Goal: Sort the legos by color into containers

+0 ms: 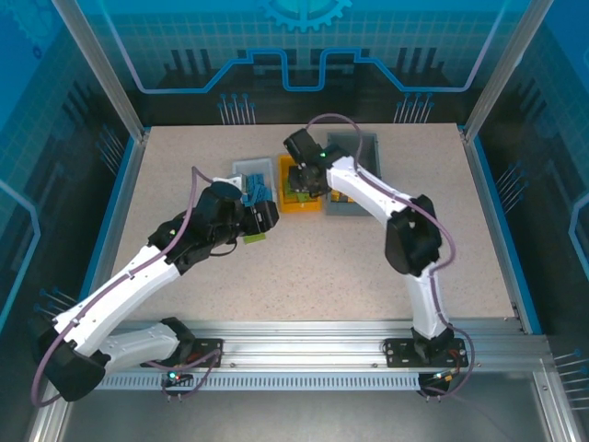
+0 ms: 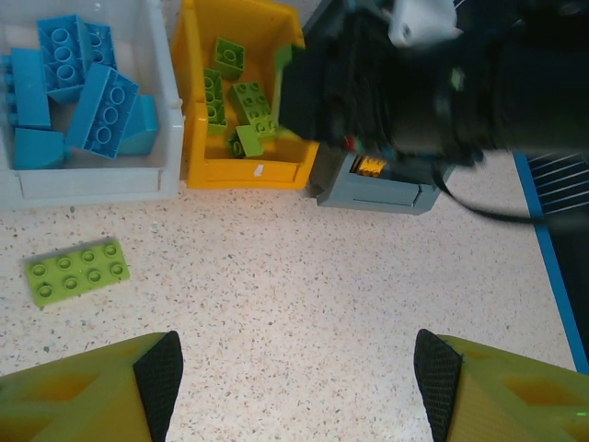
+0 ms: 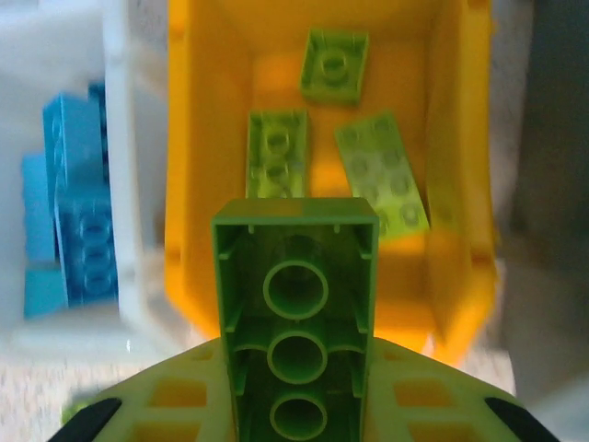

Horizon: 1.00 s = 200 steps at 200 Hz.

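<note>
I am seeing the right gripper point(image 3: 294, 414) pinching a green brick point(image 3: 294, 304), its hollow underside facing the wrist camera, and hanging over the orange-yellow bin point(image 3: 465, 184) at frame centre. Other green pieces point(image 3: 276, 152) are lying inside that bin. The left gripper point(image 2: 299, 368) is hovering over the table point(image 2: 304, 276) with its fingers spread and nothing between them. A green plate point(image 2: 76, 270) is lying flat at the left of the left wrist view, just below the white bin point(image 2: 92, 184) holding the blue bricks point(image 2: 87, 92). The grey bin point(image 2: 377, 193) is sitting just right of the yellow one, its contents mostly hidden by the right arm.
</note>
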Each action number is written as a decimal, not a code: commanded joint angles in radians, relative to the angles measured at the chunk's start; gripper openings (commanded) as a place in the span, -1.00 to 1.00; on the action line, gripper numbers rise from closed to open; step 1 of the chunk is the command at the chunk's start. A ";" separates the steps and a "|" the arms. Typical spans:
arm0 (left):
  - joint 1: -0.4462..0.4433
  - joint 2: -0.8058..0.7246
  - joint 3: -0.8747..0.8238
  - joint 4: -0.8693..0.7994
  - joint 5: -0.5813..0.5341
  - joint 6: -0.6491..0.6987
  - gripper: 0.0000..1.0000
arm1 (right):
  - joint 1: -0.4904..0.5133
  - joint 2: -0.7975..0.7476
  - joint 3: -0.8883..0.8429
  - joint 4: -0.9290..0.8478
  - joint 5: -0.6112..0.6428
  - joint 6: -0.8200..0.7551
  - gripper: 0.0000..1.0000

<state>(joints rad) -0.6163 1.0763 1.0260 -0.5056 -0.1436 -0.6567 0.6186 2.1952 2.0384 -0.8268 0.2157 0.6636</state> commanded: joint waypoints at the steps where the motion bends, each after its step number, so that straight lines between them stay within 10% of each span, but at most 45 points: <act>1: 0.010 0.007 0.022 -0.015 0.038 -0.020 0.44 | -0.026 0.124 0.210 -0.166 -0.025 -0.030 -0.53; 51: 0.016 0.010 -0.015 -0.023 0.032 -0.008 0.44 | -0.036 0.326 0.449 -0.241 -0.033 -0.042 -0.20; 124: 0.060 0.116 -0.067 -0.087 -0.027 -0.044 0.51 | 0.026 0.123 0.348 -0.207 0.056 -0.079 0.21; 200: 0.171 0.489 0.091 -0.144 0.032 0.404 0.57 | 0.199 -0.446 -0.443 0.200 0.134 -0.109 0.16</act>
<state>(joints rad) -0.4839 1.4784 1.0367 -0.6006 -0.1406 -0.4629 0.7612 1.8935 1.8347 -0.8032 0.3256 0.5728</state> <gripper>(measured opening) 0.786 0.582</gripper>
